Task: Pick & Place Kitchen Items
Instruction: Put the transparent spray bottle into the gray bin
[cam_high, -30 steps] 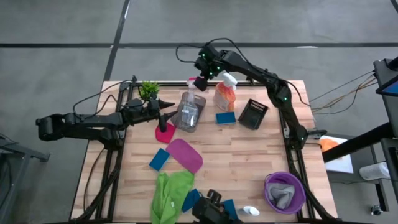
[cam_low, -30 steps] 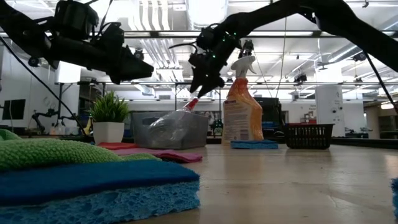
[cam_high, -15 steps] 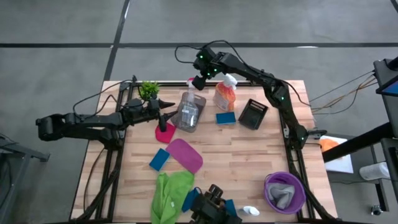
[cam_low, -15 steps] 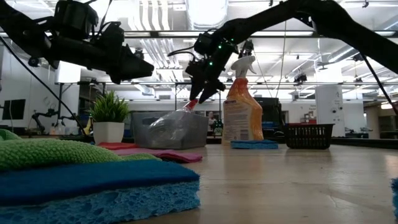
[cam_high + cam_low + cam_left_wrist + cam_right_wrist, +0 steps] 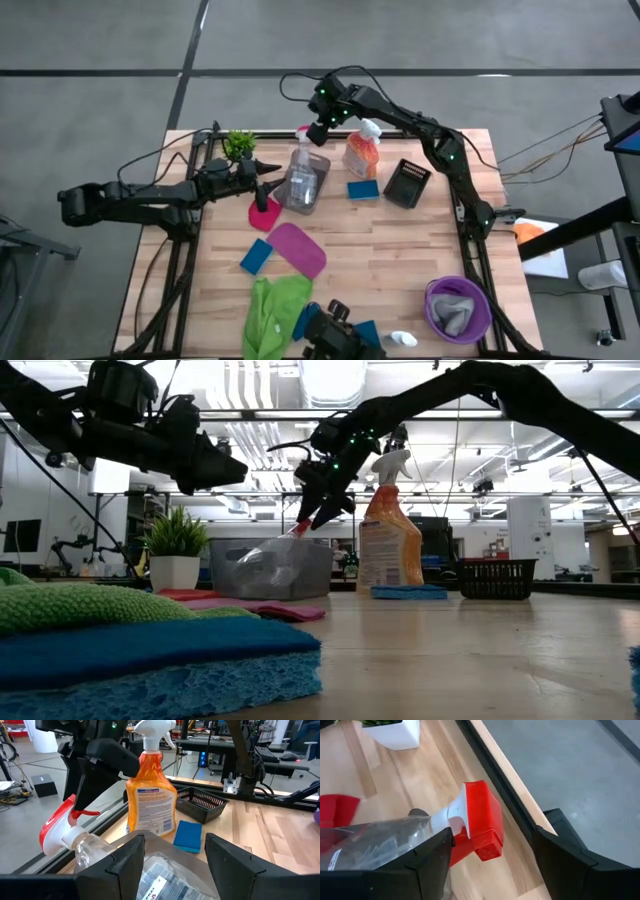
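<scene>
My right gripper [image 5: 316,131], jaws apart and empty, straddles the clear bottle's [image 5: 300,180] red sprayer [image 5: 479,827].

Ceiling tube lights [image 5: 240,400] are glaring brightly overhead in the low view, silhouetting both arms; the nearest blue sponge [image 5: 150,660] is blurring softly.

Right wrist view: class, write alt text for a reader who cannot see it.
The right gripper hangs open around the red trigger head of a clear spray bottle leaning in a grey bin, one dark finger on each side. A white plant pot and a red cloth lie beyond.
</scene>
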`<action>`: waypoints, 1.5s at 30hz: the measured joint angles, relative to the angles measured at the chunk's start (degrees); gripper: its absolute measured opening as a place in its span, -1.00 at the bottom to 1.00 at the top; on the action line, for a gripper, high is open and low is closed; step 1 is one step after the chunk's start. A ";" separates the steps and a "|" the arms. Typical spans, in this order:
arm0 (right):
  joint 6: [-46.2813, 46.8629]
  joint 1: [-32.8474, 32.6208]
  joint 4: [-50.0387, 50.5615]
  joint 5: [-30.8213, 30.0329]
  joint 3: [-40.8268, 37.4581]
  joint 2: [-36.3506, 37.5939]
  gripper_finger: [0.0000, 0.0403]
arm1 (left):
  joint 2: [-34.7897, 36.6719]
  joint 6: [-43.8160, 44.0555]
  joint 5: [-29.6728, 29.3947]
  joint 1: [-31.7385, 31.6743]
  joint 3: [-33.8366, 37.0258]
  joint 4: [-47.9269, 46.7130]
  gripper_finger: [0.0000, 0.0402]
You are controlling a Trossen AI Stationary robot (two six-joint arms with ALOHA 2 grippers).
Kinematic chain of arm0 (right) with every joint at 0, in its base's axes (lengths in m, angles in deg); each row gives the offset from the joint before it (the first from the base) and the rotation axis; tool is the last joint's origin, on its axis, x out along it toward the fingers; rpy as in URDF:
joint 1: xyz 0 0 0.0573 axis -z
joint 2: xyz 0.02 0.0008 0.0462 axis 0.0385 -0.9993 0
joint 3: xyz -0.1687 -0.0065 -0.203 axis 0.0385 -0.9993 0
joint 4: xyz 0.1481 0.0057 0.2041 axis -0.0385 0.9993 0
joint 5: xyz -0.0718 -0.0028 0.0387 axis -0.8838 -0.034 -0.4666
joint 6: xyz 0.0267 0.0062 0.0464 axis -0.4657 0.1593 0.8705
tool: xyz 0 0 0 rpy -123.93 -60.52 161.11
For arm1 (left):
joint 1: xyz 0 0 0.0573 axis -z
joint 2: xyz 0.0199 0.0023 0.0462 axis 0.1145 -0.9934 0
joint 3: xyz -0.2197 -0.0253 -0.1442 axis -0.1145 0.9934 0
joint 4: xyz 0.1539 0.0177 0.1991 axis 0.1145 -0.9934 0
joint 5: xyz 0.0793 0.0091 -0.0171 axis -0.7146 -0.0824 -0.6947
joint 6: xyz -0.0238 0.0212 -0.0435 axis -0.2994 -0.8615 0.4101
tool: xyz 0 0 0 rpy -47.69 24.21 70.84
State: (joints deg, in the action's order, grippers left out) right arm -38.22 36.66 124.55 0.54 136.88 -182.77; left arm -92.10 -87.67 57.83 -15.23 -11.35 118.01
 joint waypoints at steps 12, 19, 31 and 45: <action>-2.19 -1.13 0.14 3.82 -0.02 1.58 -0.52 | 0.00 -0.39 0.00 0.00 0.00 0.00 0.05; -4.46 -2.01 0.19 4.11 -0.02 2.03 -0.88 | 0.00 -0.42 0.00 -0.01 0.00 0.00 0.05; -6.66 -2.88 0.20 7.37 1.54 3.77 -0.91 | 0.00 -0.57 0.00 -0.02 0.00 -0.44 0.05; -5.31 -13.81 -40.26 16.33 -1.60 8.57 -0.91 | 0.02 -3.04 0.00 -0.02 0.11 -0.52 0.05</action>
State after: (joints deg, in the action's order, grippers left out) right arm -43.53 22.85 84.29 16.87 135.28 -174.21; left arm -92.08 -90.71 57.83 -15.25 -11.24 117.49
